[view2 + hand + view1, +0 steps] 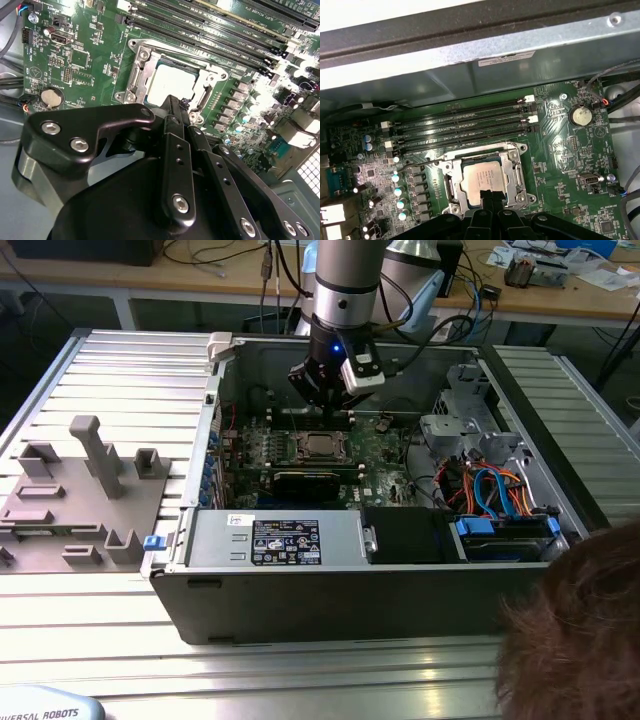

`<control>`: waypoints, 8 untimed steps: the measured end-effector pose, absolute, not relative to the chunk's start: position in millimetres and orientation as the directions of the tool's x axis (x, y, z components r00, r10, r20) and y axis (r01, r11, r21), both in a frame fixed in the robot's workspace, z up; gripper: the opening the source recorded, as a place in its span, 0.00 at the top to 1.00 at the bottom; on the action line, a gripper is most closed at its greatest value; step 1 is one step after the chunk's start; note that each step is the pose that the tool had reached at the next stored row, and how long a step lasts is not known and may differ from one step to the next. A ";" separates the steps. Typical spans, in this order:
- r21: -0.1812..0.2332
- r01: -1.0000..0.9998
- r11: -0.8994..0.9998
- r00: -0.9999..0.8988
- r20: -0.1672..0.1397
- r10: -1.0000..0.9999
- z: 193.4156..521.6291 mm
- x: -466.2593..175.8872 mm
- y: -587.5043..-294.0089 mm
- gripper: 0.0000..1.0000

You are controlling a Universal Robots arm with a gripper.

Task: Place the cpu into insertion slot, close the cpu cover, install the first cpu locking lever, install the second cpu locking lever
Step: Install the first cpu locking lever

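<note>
The cpu — one edge hidden behind the gripper.

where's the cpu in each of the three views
Exterior view: the cpu sits on the green board, right under the gripper.
Second wrist view: cpu inside the cpu cover, at the gripper's tips.
First wrist view: cpu between the memory slots and the gripper.
Shared landmark: the gripper, at the cpu's edge in every view.
</note>
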State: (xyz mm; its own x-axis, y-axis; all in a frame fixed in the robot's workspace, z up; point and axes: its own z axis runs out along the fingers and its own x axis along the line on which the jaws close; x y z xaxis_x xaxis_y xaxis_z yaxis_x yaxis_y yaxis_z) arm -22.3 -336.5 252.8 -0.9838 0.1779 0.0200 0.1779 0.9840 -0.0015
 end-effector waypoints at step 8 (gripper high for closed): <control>-0.001 0.168 0.986 -0.986 0.020 0.168 252.8 -22.3 -336.5 0.89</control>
